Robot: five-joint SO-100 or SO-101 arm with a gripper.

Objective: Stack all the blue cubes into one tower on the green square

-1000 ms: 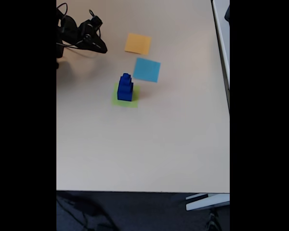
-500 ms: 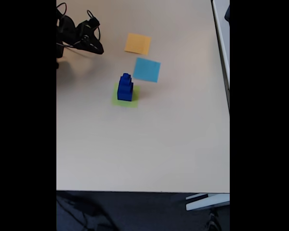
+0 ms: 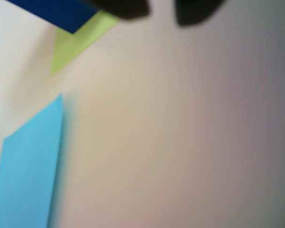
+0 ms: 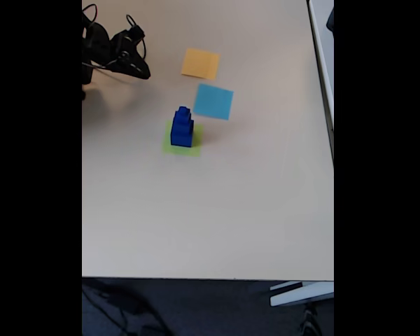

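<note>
The gripper (image 3: 161, 12) enters the wrist view at the top edge as two dark blurred fingertips with a bare gap between them, so it holds nothing and stands narrowly apart, though the blur makes the exact width a judgement. In the same view, a corner of the green square (image 3: 78, 42) lies just left of those tips, with a dark blue face of the tower (image 3: 57, 12) resting on it at the top left edge; the light-blue patch (image 3: 26, 166) lies below the green square, apart from it. In the fixed view, the gripper (image 4: 141, 70) sits well up and left of the tower (image 4: 182, 127), clear of it and not touching. The tower stands upright on the green square (image 4: 169, 145), stepped from wide base to narrow top. The light-blue patch (image 4: 213, 101) lies up and right of the tower, and the orange patch (image 4: 200, 64) farther up beyond that, both on the table (image 4: 217, 210). Count: three blue tiers in one column, one green square, one light-blue patch, one orange patch. The stacking appears complete; doing the remaining step well means keeping the arm away from the column and parking without sweeping toward it.
</note>
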